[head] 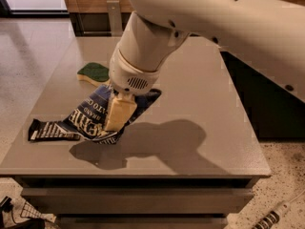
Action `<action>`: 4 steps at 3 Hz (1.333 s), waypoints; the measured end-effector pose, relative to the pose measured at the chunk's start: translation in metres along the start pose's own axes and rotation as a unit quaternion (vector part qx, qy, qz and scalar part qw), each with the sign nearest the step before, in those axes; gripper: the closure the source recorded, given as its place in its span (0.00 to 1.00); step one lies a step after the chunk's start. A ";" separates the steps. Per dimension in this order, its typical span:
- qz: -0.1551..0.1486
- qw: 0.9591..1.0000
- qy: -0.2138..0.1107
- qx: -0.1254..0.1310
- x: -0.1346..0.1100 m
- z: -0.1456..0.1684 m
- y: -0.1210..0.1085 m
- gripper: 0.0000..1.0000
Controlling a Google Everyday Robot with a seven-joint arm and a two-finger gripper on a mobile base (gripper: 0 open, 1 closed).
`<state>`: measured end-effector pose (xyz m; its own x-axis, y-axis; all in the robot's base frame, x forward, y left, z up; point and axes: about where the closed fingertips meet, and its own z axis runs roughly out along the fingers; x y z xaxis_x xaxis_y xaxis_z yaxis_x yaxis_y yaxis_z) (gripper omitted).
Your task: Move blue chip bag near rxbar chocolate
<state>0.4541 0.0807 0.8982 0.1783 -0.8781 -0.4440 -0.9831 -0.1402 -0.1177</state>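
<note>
The blue chip bag (90, 116), crinkled navy foil with white lettering, hangs low over the front left of the grey table (200, 128). My gripper (116, 120) is opening on the bag, with one tan finger (119, 113) across its front. The bag's lower left corner reaches over the right end of the rxbar chocolate (50, 130), a flat black wrapper with white text lying near the table's left edge. I cannot tell whether the bag touches the bar.
A green-and-yellow sponge (93, 73) lies on the table behind the bag. My arm's shadow falls on the table front. The table's left and front edges are close to the bar. Cables lie on the floor below.
</note>
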 end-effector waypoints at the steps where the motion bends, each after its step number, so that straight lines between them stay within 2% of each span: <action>1: -0.002 1.000 0.000 0.002 -0.001 -0.002 0.001 0.58; 2: -0.004 1.000 0.001 0.004 -0.003 -0.004 0.002 0.27; 3: -0.005 1.000 0.001 0.006 -0.004 -0.005 0.003 0.04; 4: -0.006 1.000 0.001 0.007 -0.005 -0.006 0.004 0.00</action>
<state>0.4495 0.0818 0.9052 0.1892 -0.8777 -0.4404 -0.9804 -0.1439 -0.1344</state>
